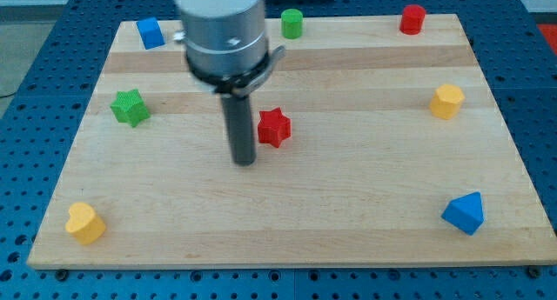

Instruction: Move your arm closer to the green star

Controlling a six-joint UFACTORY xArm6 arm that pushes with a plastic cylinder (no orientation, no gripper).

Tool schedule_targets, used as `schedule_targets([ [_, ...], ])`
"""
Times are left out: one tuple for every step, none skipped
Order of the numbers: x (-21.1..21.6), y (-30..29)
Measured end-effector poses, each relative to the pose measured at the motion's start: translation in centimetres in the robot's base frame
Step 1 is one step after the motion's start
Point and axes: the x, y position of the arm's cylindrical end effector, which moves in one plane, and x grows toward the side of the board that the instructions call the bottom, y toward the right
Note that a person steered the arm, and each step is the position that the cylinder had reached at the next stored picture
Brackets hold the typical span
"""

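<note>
The green star lies on the wooden board near its left edge. My tip rests on the board around the middle, well to the right of the green star and slightly lower in the view. A red star sits just right of the rod, close to it, apart from the tip.
A blue block is at the top left, a green cylinder at top centre, a red cylinder at top right. A yellow block is at right, a blue block at bottom right, a yellow heart-shaped block at bottom left.
</note>
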Motion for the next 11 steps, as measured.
schedule_targets([
  [1.0,-5.8],
  [-0.5,-11.9],
  [-0.5,-12.0],
  [-0.5,-12.0],
  [-0.7,-13.7],
  [-2.7,-18.5],
  [-5.2,-22.1],
  [-9.1,-22.6],
  [-11.7,-22.4],
  [-12.2,-19.8],
  [-11.5,-17.3],
])
